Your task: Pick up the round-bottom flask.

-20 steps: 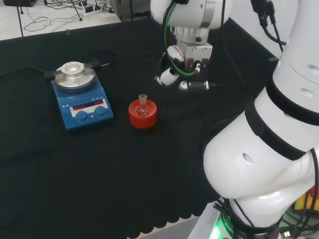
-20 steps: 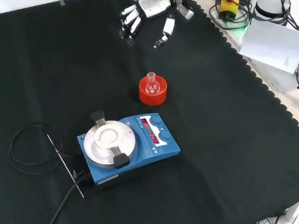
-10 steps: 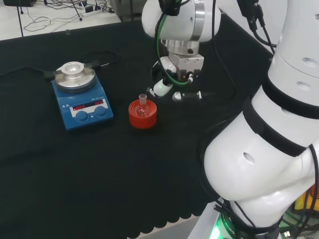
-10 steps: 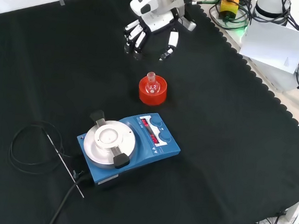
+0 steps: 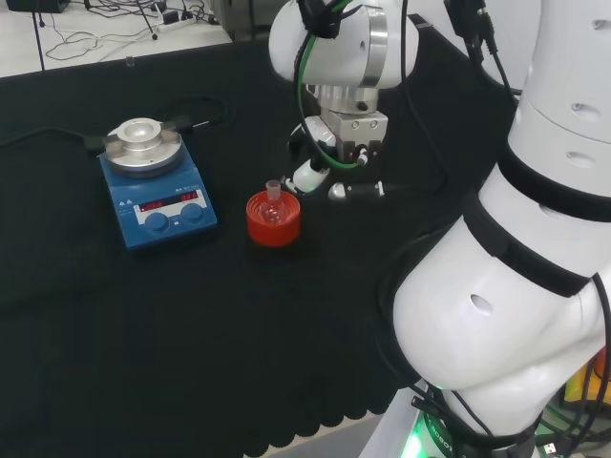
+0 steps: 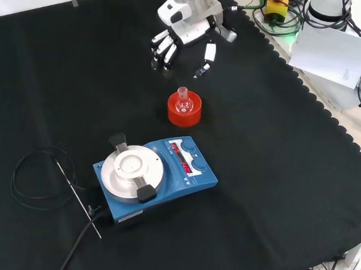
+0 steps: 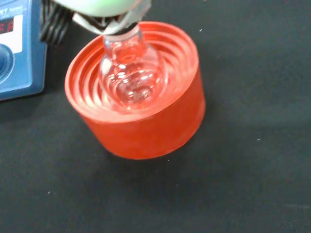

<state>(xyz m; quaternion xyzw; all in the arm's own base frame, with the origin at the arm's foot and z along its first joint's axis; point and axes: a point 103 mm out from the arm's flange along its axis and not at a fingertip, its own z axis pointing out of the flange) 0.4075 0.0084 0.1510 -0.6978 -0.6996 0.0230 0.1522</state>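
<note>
Closer now to the flask [image 6: 182, 99] than a second ago, the hand [image 6: 176, 43], fingers spread wide and holding nothing. Just short of the fingertips [image 5: 308, 176], the flask upright in its red ribbed stand [image 5: 274, 219]. Beside that, a blue hotplate [image 6: 154, 178].

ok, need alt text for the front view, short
A small clear round-bottom flask sits upright in a red ribbed stand near the middle of a black cloth, and the robot hand hangs open just beyond it, touching neither. In front of the stand is a blue hotplate stirrer with a round metal top, its black cable coiled to its left.
</note>
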